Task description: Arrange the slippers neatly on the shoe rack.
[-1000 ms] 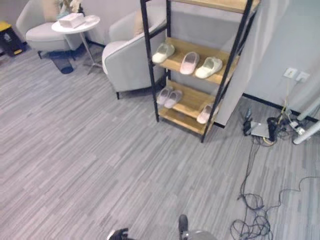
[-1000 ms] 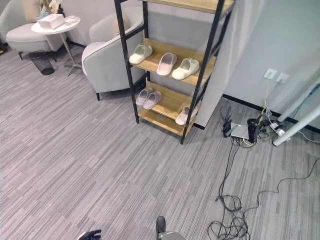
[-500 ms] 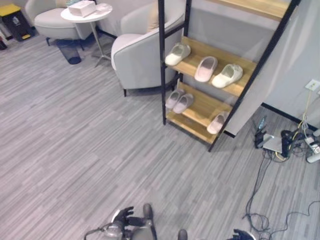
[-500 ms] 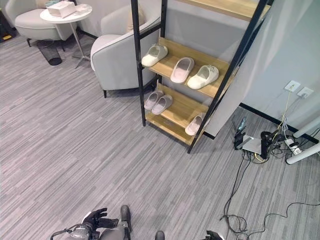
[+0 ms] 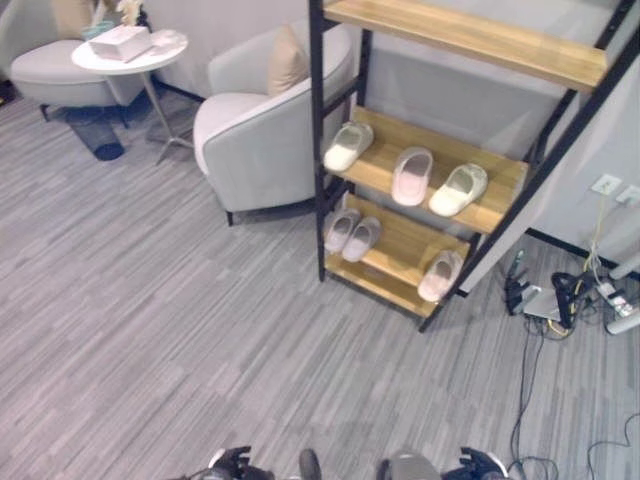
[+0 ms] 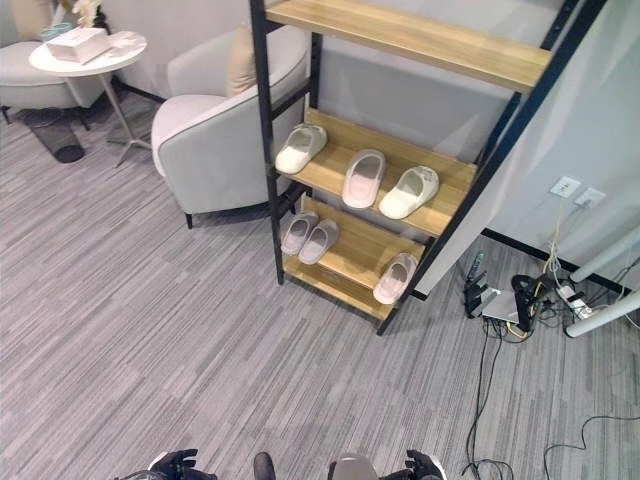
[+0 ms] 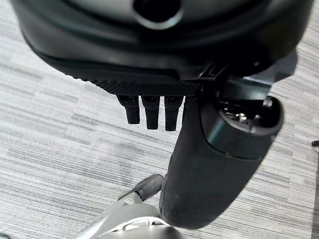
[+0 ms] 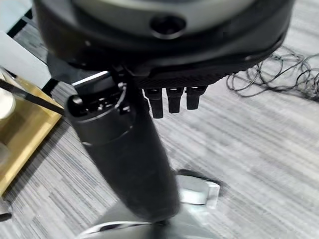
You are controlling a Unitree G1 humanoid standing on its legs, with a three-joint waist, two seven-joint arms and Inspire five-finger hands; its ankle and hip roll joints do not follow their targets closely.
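- While both hands hang low, left hand (image 7: pixel 149 107) and right hand (image 8: pixel 172 99) show straight fingers, holding nothing.
- Slippers (image 6: pixel 362 178) sit on the shoe rack (image 6: pixel 400 40), well ahead of both hands.
- Risk: reaching from this range likely knocks pairs askew.

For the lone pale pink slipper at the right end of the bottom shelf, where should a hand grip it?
Probably the heel end of the pale pink slipper, coming from the rack's open front: it points toward the floor side, lies apart from the other slippers, and a black frame post stands at its right.
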